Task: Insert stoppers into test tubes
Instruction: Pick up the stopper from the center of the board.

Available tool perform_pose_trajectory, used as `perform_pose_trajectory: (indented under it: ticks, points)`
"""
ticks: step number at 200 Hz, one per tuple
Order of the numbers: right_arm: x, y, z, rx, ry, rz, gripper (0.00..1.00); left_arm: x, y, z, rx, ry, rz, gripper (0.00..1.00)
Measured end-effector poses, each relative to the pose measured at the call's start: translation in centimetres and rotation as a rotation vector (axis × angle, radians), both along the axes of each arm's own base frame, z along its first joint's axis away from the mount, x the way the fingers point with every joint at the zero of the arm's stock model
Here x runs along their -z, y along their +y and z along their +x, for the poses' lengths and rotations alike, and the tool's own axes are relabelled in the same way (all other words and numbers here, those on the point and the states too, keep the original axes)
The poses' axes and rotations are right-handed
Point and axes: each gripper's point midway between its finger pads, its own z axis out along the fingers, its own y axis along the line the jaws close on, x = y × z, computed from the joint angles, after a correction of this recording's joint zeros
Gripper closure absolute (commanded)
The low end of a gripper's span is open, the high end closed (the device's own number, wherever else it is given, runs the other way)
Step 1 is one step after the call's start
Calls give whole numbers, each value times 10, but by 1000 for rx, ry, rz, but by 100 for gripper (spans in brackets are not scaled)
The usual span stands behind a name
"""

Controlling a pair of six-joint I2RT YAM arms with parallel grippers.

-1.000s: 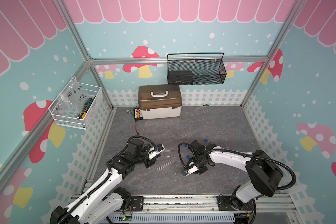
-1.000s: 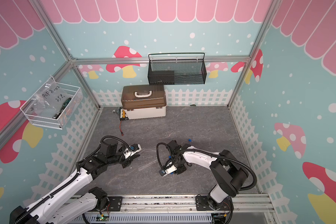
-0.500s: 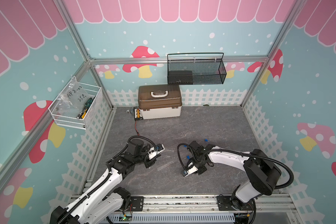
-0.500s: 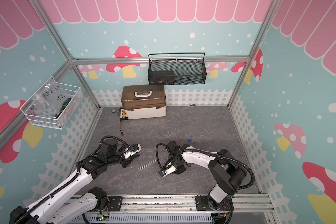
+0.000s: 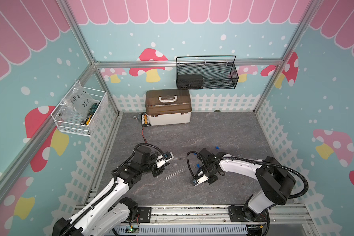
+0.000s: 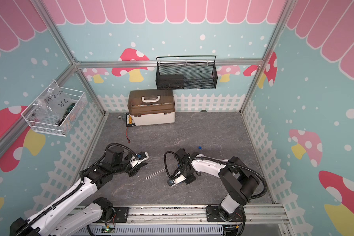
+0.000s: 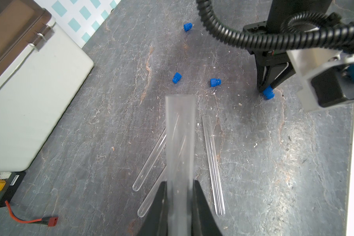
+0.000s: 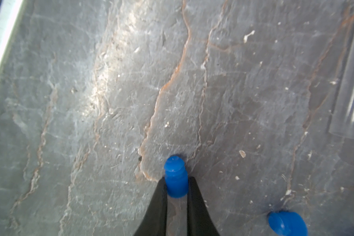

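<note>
My left gripper [image 7: 179,185] is shut on a clear test tube [image 7: 180,130] that sticks out ahead of the fingers, open mouth forward, above the table. Three more test tubes [image 7: 213,163] lie loose on the grey tabletop beneath it, also seen in a top view [image 5: 174,173]. My right gripper [image 8: 177,180] is shut on a blue stopper [image 8: 175,173] that rests on the table; the left wrist view shows this same gripper [image 7: 267,90] with the stopper [image 7: 268,94] at its tips. Three other stoppers [image 7: 176,77] [image 7: 215,82] [image 7: 187,26] lie loose nearby.
A white box with a brown lid [image 5: 168,107] stands at the back. A black mesh basket [image 5: 206,73] hangs on the back wall and a white wire basket [image 5: 80,110] on the left wall. A connector block with a red lead [image 5: 144,130] lies beside the box.
The right gripper's jaws have closed onto the blue stopper, and that arm has moved slightly down. The left arm holds still with its tube.
</note>
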Motion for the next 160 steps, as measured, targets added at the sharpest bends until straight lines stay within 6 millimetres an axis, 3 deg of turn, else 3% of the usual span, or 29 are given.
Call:
perform_pose_trajectory:
  ticks: [52,97,160]
  points:
    - [-8,-1,-6,50,-6,50,88,1,0,-1,3,4,5,100]
    - [-26,6,-8,139,-17,144,88,8,-2,-3,32,14,24,100]
    - [-55,8,-11,284,-25,270,88,37,-25,-20,177,58,114,100]
